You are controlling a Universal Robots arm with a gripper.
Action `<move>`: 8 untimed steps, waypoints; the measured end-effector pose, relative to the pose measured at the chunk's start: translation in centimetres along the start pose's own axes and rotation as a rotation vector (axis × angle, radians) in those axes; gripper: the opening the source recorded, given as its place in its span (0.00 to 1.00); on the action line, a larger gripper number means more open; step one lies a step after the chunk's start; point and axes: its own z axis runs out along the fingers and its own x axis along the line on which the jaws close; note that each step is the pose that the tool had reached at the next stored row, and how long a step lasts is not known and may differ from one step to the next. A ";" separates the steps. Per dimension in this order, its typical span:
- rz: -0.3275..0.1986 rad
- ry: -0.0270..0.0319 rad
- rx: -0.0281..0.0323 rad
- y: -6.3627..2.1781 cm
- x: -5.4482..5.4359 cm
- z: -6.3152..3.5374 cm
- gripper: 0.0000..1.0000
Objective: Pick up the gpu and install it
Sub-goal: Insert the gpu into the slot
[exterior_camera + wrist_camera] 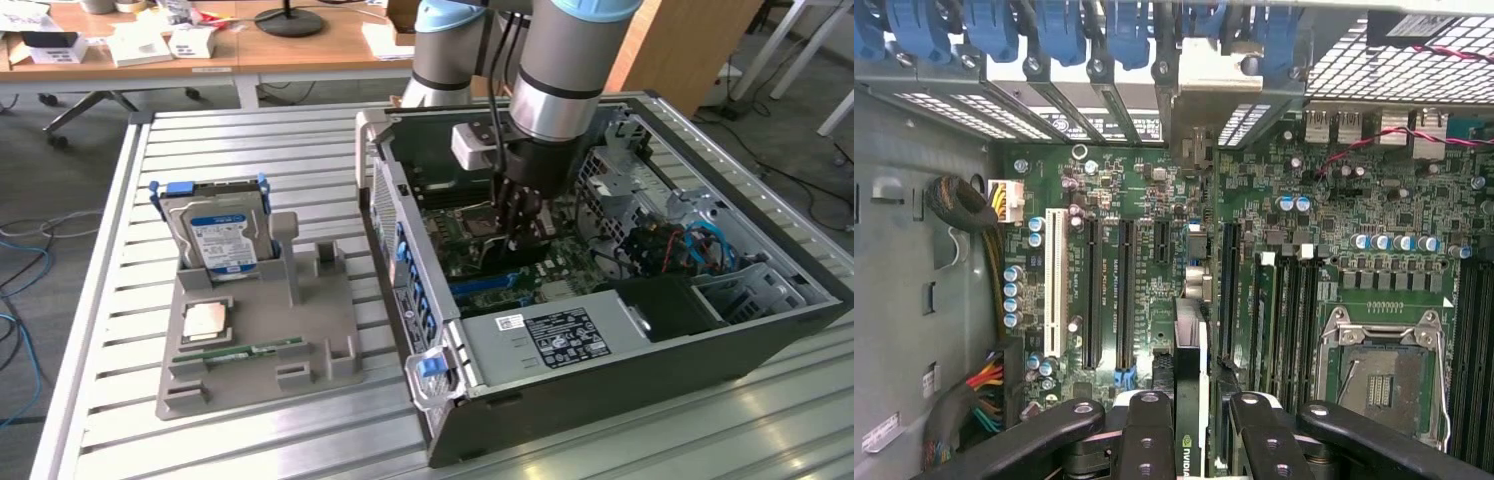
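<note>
My gripper reaches down into the open computer case, over the motherboard. In the wrist view the gripper is shut on the gpu. The gpu is a thin dark card seen edge-on between the two black fingers, with a green logo on its edge. It hangs above the green motherboard, between the long black expansion slots and the memory slots. I cannot tell whether its lower edge touches a slot.
Blue slot latches and the rear slot openings line the case wall. An empty CPU socket and cable bundles lie nearby. Outside, a grey fixture holds a blue-labelled hard drive, a CPU chip and a RAM stick.
</note>
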 end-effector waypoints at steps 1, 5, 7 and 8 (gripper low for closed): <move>0.000 0.0000 0.0000 0.02 0.0 0.00 0.26; 0.000 -0.0001 0.0000 0.13 0.0 0.00 0.26; 0.000 0.0000 0.0000 0.18 0.0 0.00 0.26; 0.000 -0.0001 0.0000 0.21 0.0 0.00 0.26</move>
